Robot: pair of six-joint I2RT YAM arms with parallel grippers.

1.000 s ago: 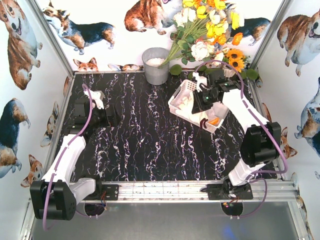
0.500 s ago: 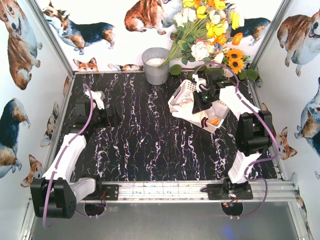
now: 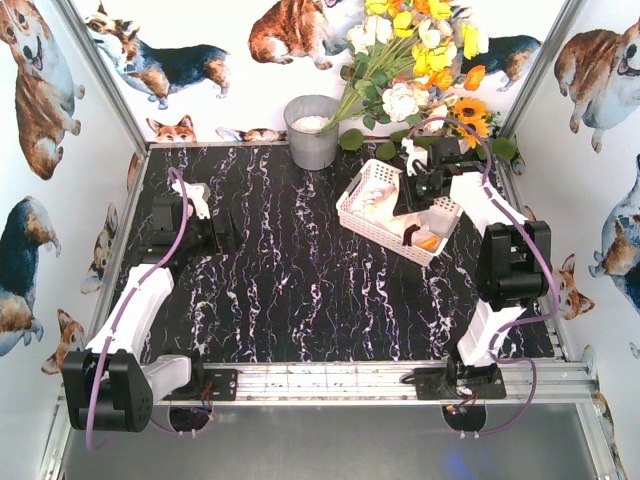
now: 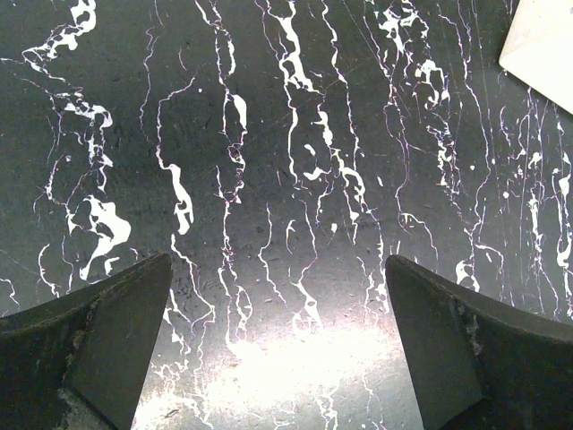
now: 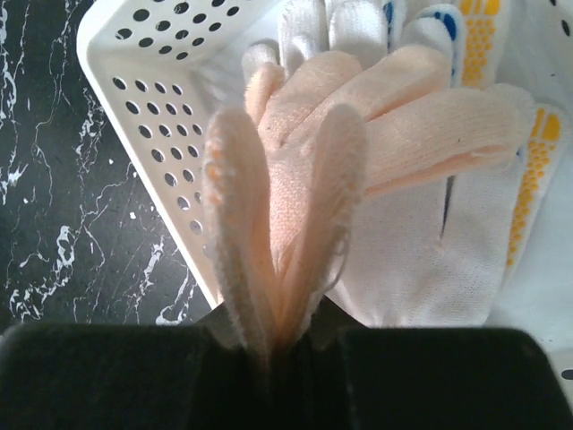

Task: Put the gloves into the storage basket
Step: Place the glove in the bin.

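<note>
The right hand [image 3: 409,230] is pressed together on a peachy-cream glove [image 5: 295,206]. In the wrist view the knit bunches up out of the closed fingers and its own fingers fan away from the hand [image 5: 279,345]. The hand hangs over the storage basket [image 3: 362,205], and the glove drapes down inside it. Right under and beyond the hand, more gloves [image 5: 421,260] lie flat in the basket [image 5: 161,81], white ones with yellow and blue grip dots. One basket corner sits off to the hand's left, with the black marbled counter [image 5: 54,206] past it.

Compared with a second ago, the right arm's elbow has pulled in and back, and the wrist has swung closer to the flowers [image 3: 420,50]. More of the basket's inside shows now. The basket itself has barely moved, and the grip on the glove looks the same.

The left hand [image 3: 225,232] hasn't budged. Its fingers [image 4: 98,331] are spread wide over bare counter [image 4: 295,179], holding nothing and well apart from the basket. The grey bucket [image 3: 312,135] sits further back, between the two hands.
</note>
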